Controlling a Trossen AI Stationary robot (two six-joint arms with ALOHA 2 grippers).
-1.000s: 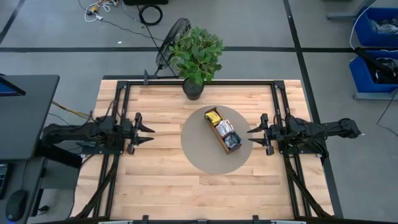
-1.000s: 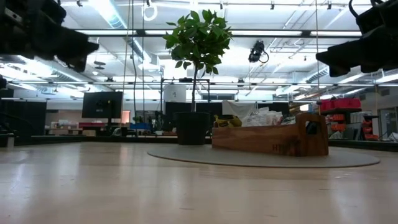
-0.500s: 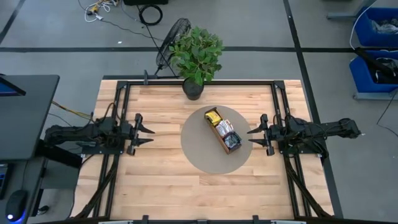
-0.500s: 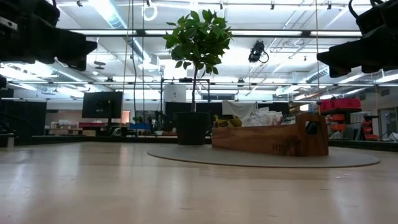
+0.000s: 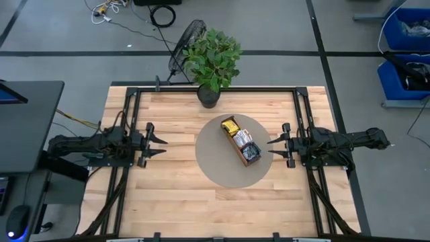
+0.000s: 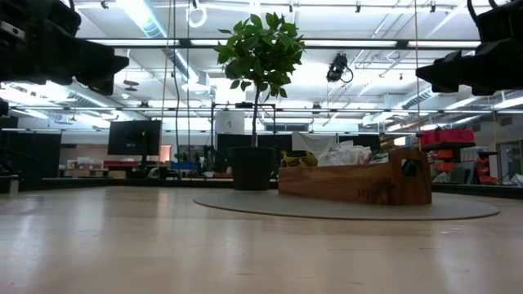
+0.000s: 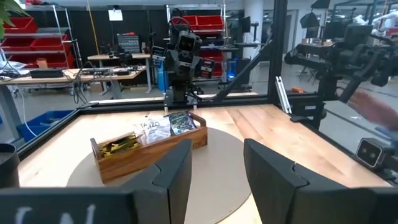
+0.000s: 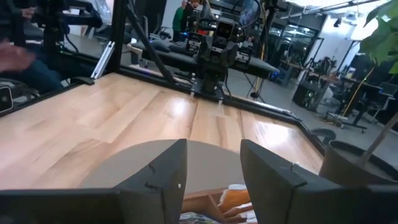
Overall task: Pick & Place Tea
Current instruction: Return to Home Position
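The tea packets [image 5: 248,148] lie in a long brown wooden box [image 5: 240,141], yellow ones [image 5: 230,126] at its far end. The box rests on a round grey mat [image 5: 215,165] in the middle of the table. My left gripper [image 5: 161,142] hovers open at the table's left, pointing level at the box [image 7: 146,149]. My right gripper [image 5: 272,146] hovers open just right of the mat, also level, with the box's end [image 8: 230,205] below its fingers. Neither has anything between its fingers. In the low view both hang high, the left gripper [image 6: 106,65] and the right gripper [image 6: 437,75].
A potted green plant [image 5: 212,57] stands at the far edge, behind the mat, its pot [image 6: 252,167] left of the box [image 6: 355,184]. Black frame rails [image 5: 127,121] run along both sides of the table. A person's blurred hand [image 7: 379,109] shows beyond the table.
My right gripper has rolled a little about the line along which it points, staying where it was and keeping the same opening. The box and the tea have not moved.
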